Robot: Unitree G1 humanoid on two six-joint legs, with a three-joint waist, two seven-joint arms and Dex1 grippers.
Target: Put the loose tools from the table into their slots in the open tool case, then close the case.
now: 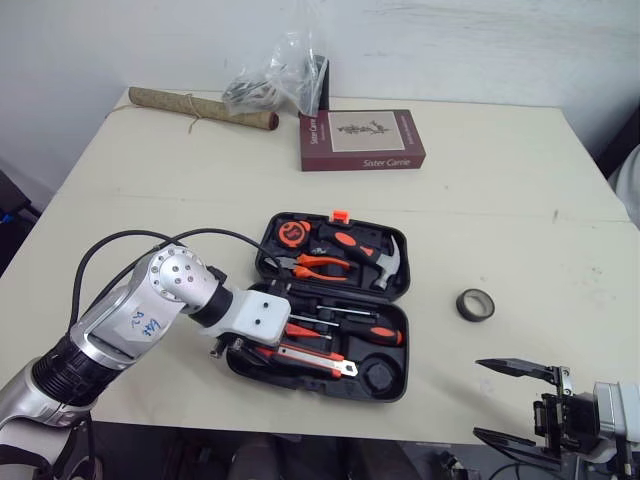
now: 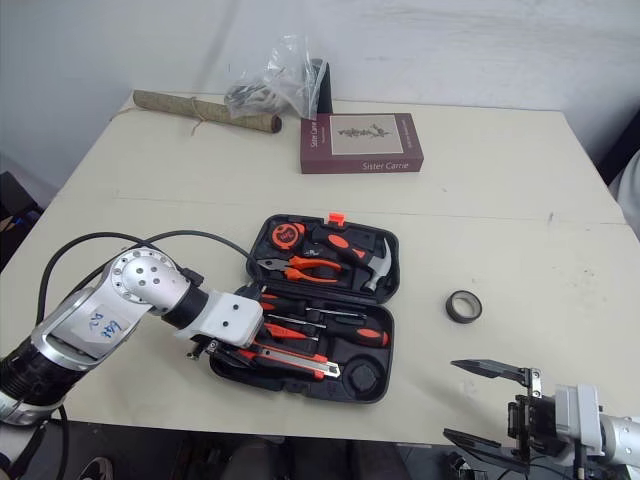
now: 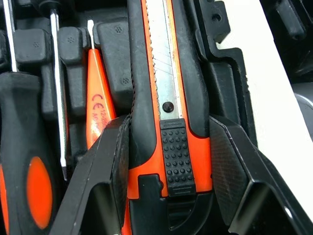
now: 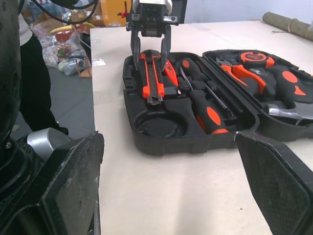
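Across the middle of the left eye view, a cream surface [image 1: 150, 190] runs back to a white wall [image 1: 480, 40], and the open tool case [image 1: 395, 385] lies at centre frame. Its far half carries a tape measure [image 1: 291, 234], pliers [image 1: 318, 266] and a hammer [image 1: 372, 258]. At the frame's upper edge sit a maroon book [image 1: 362, 140], a cardboard tube [image 1: 200, 108] and a crumpled plastic bag [image 1: 275, 78]. A tape roll [image 1: 476, 305] lies loose right of the case. The left end effector [image 1: 232, 345] reaches into the case's near tray, and the right end effector [image 1: 482, 398] hangs released at lower right, off the surface's edge. The right eye view shows the same layout. The left wrist view has both fingers [image 3: 105, 161] clenched against the sides of the utility knife [image 3: 168, 98], which lies in its slot beside a screwdriver [image 3: 22, 147]. The right wrist view looks along the surface at the case's front wall, with grey floor [image 4: 68, 98] and clutter [image 4: 63, 49] beyond at upper left.
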